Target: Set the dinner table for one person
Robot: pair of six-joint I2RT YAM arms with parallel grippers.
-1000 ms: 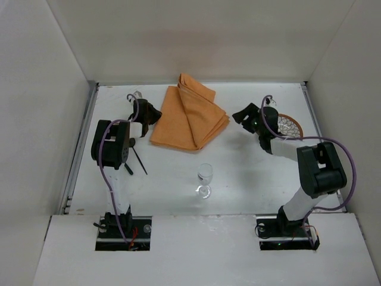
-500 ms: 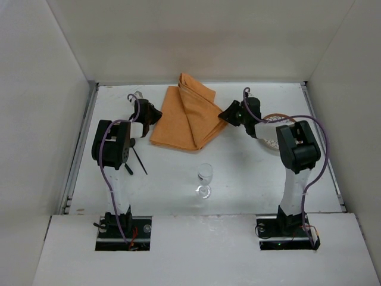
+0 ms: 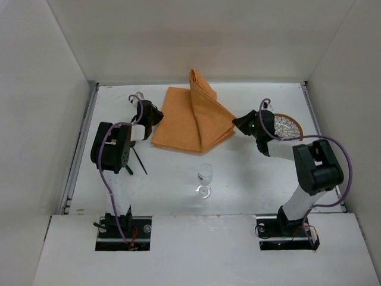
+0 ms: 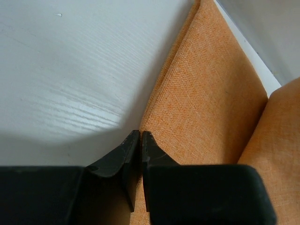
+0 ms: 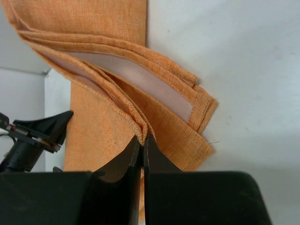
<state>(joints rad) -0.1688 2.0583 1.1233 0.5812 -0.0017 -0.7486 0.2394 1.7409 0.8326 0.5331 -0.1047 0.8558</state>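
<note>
The right end effector (image 5: 142,137) is closed tight, pinching the stacked folds of the orange cloth (image 5: 108,18) at their corner; the left end effector (image 4: 141,132) is closed too, its tips at the cloth's opposite hem, though whether it grips I cannot tell; the white worktop (image 3: 250,173) lies beneath both; a wine glass (image 3: 205,179) stands between them, nearer the bases; a patterned plate (image 3: 289,125) sits just to the right of the right one.

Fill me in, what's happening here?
Both arms are at the folded orange placemat on the dinner table. The fingers of the right gripper pinch its layers at the right edge; a fold peaks up at the back. The fingers of the left gripper are closed at the left edge. A wine glass stands in front, a plate to the right.
</note>
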